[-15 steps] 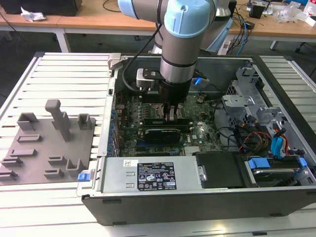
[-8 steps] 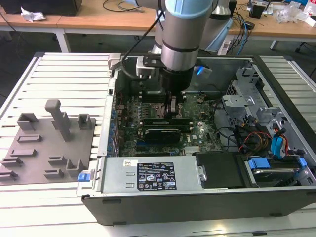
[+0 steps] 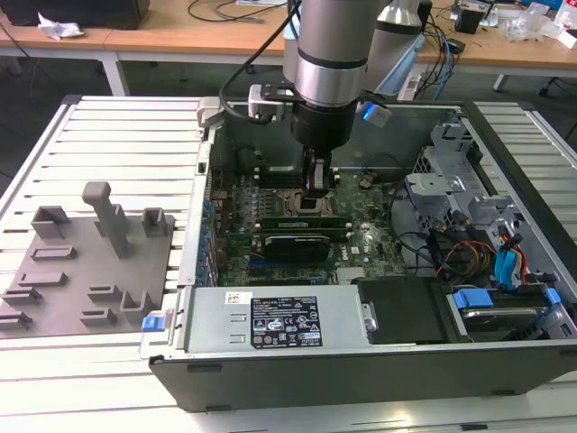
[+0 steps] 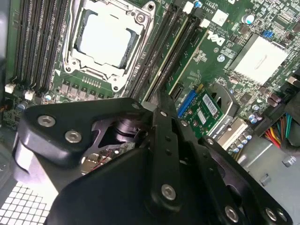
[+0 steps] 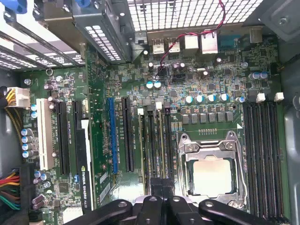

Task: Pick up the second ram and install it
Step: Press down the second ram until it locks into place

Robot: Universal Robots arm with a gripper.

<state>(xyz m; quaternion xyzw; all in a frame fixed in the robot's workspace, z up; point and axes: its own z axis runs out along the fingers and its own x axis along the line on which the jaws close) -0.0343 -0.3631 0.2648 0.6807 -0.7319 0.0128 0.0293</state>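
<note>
**Tool down over the memory slots**

Your tool (image 3: 317, 191) is lowered inside the open computer case (image 3: 505, 361), directly over the slots beside the processor socket (image 5: 211, 173). The second ram (image 5: 161, 145) stands edge-up in a slot under the tool, whose fingers are shut on nothing.

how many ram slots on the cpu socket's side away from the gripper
4 memory slots, lying side by side in one bank right beside the processor socket; none seems hidden there.

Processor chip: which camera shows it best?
The first wrist view: the processor chip sits whole in its frame. The second wrist view crops that frame at an angle; in the exterior view the hand partly covers it.
</note>
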